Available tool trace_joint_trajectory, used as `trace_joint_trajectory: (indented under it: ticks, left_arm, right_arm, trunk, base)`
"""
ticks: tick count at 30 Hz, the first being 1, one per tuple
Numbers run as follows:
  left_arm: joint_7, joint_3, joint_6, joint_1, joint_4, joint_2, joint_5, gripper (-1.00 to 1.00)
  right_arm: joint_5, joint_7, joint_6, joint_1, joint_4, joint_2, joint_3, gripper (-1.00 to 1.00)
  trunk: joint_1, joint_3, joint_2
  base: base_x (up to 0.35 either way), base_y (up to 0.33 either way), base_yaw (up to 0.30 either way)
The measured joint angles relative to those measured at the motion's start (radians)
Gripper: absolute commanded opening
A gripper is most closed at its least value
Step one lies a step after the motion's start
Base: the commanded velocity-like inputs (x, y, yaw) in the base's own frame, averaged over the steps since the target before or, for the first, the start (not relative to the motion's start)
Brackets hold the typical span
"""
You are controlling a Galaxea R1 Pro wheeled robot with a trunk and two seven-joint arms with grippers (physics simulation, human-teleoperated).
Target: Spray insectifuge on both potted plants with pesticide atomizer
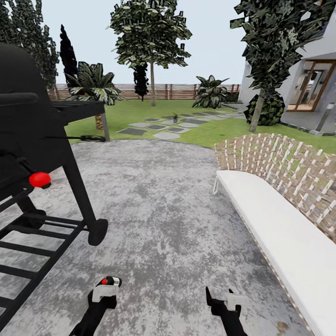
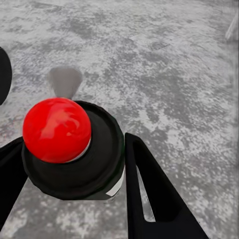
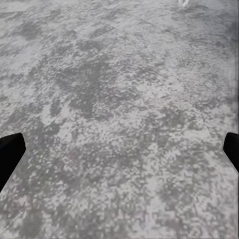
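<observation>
The round grey patio spreads out mottled and bare underfoot, with green lawn and flat stepping stones beyond it, running up to a brown slatted fence. A big black grill with a red knob stands on the left, and a long white bench with a woven back curves along the right. Far out among the stones sits one small potted plant, too tiny to make out its leaves. Low in front, the left gripper is pinched around the pesticide atomizer: seen end-on, a dark round collar topped by a glossy red ball, a sliver of white body below. The right gripper hangs over bare paving, fingers spread wide, holding nothing.
</observation>
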Motion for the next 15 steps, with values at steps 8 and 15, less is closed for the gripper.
trace_joint_trajectory:
  ticks: [8,15]
  left_arm:
    - [0.000,0.000,0.000,0.000,0.000,0.000,0.000,-1.00]
    - [0.000,0.000,0.001,0.000,0.001,0.000,-0.001,-1.00]
  right_arm:
    - [-0.002,0.000,0.000,0.000,0.001,-0.002,0.000,1.00]
    - [-0.001,0.000,0.000,0.000,0.001,-0.002,0.000,1.00]
  trunk:
    - [0.000,0.000,0.000]
    - [0.000,0.000,0.000]
  base:
    - [0.333,0.000,-0.009]
    - [0.333,0.000,0.000]
